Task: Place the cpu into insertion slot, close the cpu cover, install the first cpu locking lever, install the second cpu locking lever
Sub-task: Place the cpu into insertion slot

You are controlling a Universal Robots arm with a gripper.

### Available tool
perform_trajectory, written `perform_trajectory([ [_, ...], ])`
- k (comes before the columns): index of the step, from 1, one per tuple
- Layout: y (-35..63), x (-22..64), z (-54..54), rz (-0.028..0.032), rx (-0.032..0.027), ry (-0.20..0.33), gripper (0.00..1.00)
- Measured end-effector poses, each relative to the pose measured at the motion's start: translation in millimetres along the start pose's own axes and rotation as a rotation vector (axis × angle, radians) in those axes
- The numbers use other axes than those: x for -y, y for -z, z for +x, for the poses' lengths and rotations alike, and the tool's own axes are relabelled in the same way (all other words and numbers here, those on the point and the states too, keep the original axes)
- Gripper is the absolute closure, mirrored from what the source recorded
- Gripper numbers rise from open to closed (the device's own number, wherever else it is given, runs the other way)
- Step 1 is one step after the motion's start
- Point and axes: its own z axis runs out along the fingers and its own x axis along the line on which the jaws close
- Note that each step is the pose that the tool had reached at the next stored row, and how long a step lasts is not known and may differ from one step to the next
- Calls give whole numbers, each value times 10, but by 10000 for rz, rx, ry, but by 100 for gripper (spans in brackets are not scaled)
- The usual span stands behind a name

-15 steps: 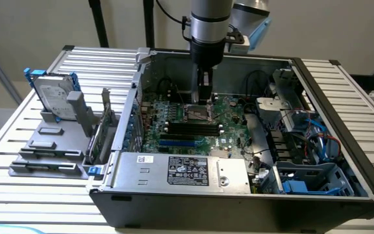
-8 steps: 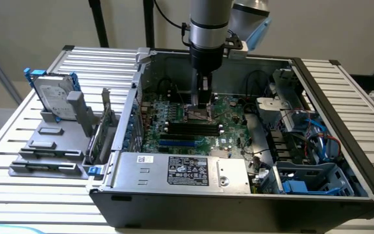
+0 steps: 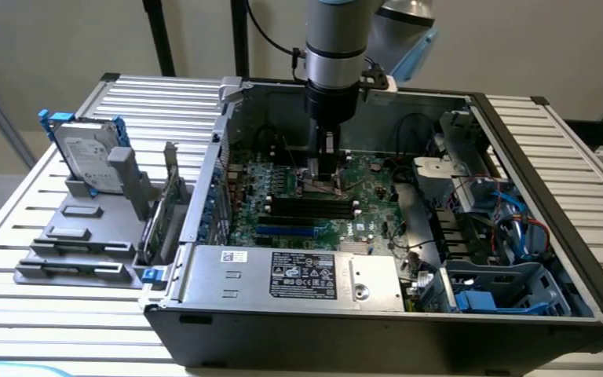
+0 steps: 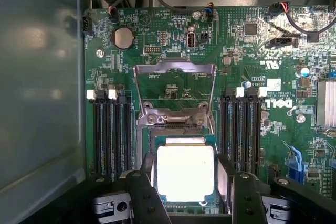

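The cpu (image 4: 185, 173) hangs above the insertion slot (image 4: 149, 150), mid circuit board (image 4: 247, 51). Jaws at its sides, the gripper (image 4: 191, 184) holds it; cpu cover (image 4: 176, 68) raised for access.

1. In the exterior view the arm (image 3: 335, 47) is cut off by the top edge.
2. There the tool (image 3: 323, 179) stands in front of the middle of the motherboard (image 3: 280, 200), hiding what lies under it.
3. Print on the power supply label (image 3: 304, 275) and the hard drive (image 3: 90, 157) is too small to read.
4. In the wrist view glare washes out the face of the cpu (image 4: 185, 173); no marking is legible.
5. The cpu covers the insertion slot (image 4: 151, 145) except a thin dark rim.
6. The spread fingers (image 4: 146, 195) run off the picture's edge.
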Motion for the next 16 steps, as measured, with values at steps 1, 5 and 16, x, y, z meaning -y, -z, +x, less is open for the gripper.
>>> perform_trajectory([
  [1, -18, 1, 0, 0, 0, 0, 45],
  [5, -92, 5, 13, 0, 0, 0, 45],
  [16, -240, 15, 45, 25, 5, -46, 45],
])
